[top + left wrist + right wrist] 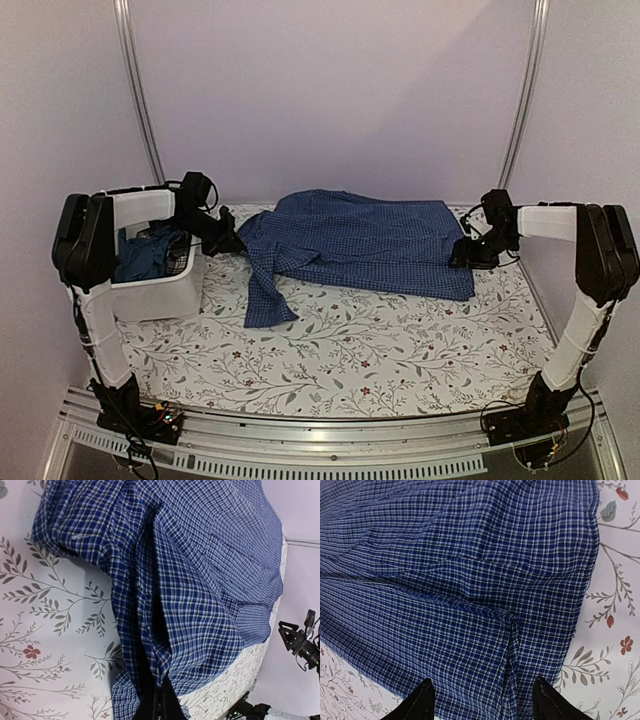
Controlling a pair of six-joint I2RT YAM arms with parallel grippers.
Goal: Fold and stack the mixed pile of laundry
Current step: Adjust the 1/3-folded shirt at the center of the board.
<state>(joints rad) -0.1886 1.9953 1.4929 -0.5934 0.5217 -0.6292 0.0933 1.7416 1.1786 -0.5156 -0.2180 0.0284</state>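
Observation:
The blue-and-white checked shirt [370, 240] lies spread across the back of the floral tablecloth [380, 350], with one sleeve [265, 295] trailing toward the front. My left gripper [228, 240] is shut on the shirt's left end; in the left wrist view a fold of checked cloth [200, 580] is pinched between its jaws [160, 705]. My right gripper [462, 255] is open just over the shirt's right edge, its two dark fingertips [422, 700] spread apart above the flat fabric [460, 580], holding nothing. A dark blue T-shirt [145, 255] and a plaid piece [178, 262] sit in the tub.
The white plastic tub [165, 295] stands at the left, under my left arm. The tablecloth's right edge [530, 300] runs close to my right arm. Metal frame posts [140, 90] rise at the back corners against the wall.

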